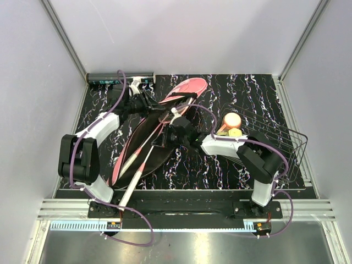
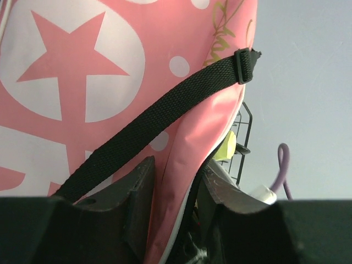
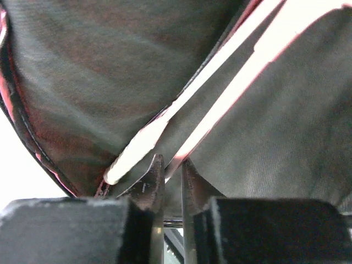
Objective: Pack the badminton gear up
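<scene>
Racquet cover (image 1: pixel 188 88), diagonal at frame centre, is clamped at its pink edge by the left gripper (image 2: pixel 176 170), while the right gripper (image 3: pixel 172 163) sits nearly closed at a racquet shaft (image 3: pixel 242 93), grip impossible to tell.

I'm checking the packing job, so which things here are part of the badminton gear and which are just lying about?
Job: pink racquet cover, two racquets, black tube.
Lying about: cup with peach lid, wire basket.
</scene>
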You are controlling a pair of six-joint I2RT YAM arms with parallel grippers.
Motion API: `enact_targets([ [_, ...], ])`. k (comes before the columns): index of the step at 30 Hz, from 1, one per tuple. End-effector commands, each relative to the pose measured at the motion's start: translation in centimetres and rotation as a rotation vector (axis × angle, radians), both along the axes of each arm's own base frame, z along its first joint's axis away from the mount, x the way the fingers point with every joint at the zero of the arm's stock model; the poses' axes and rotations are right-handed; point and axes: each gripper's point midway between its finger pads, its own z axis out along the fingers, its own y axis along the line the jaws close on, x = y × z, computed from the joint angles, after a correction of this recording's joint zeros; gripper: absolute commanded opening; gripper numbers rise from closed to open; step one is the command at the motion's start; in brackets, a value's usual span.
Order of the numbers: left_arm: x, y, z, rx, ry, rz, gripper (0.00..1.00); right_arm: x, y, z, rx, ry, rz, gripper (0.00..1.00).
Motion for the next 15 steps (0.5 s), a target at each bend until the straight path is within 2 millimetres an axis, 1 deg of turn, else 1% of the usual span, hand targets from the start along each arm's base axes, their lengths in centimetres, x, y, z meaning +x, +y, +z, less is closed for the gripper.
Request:
enact_targets([
  [1, -0.3, -2.5, 5.2, -0.106, -0.143, -0.136, 0.00, 2.8, -0.8, 6.6, 0.142, -0.149, -0.116, 0.06],
  [2, -0.4, -2.6, 5.3, -0.107, -0.145, -0.145, 0.00, 3.0, -1.2, 6.8, 0.133, -0.168, -0.133, 0.00],
  [3, -0.6, -2.8, 5.3, -0.108, -0.149, -0.158, 0.00, 3.8, -2.0, 6.8, 0.112, -0.189, -0.177, 0.00],
  [4, -0.7, -3.0, 5.5, -0.110, -0.153, -0.169, 0.00, 4.1, -2.6, 7.7, 0.106, -0.212, -0.197, 0.00],
  [5, -0.8, -3.3, 5.4, -0.115, -0.149, -0.181, 0.00, 4.4, -3.2, 8.0, 0.084, -0.238, -0.212, 0.00],
  [6, -1.2, -3.8, 5.2, -0.126, -0.133, -0.204, 0.00, 5.8, -4.7, 7.8, 0.031, -0.254, -0.296, 0.00],
  [7, -1.4, -4.3, 5.1, -0.132, -0.126, -0.217, 0.00, 6.3, -5.5, 9.2, 0.031, -0.279, -0.331, 0.00],
  [8, -1.6, -4.6, 5.0, -0.137, -0.120, -0.228, 0.00, 6.9, -6.3, 9.5, 0.010, -0.294, -0.369, 0.00],
  [9, -2.0, -5.3, 4.9, -0.143, -0.116, -0.249, 0.00, 7.8, -7.7, 9.4, -0.030, -0.301, -0.439, 0.00],
  [10, -2.3, -5.6, 4.7, -0.147, -0.108, -0.256, 0.00, 8.7, -8.6, 10.4, -0.028, -0.314, -0.480, 0.00],
  [11, -2.4, -5.9, 4.7, -0.150, -0.109, -0.261, 0.00, 9.4, -9.5, 10.7, -0.034, -0.318, -0.523, 0.00],
  [12, -2.9, -6.5, 4.6, -0.159, -0.103, -0.277, 0.00, 9.8, -10.0, 10.9, -0.041, -0.319, -0.549, 0.00],
  [13, -3.1, -6.7, 4.6, -0.164, -0.099, -0.282, 0.00, 10.6, -10.6, 11.6, -0.039, -0.325, -0.582, 0.00],
  [15, -3.7, -7.6, 4.7, -0.184, -0.094, -0.306, 0.00, 11.6, -11.6, 11.7, -0.058, -0.338, -0.641, 0.00],
])
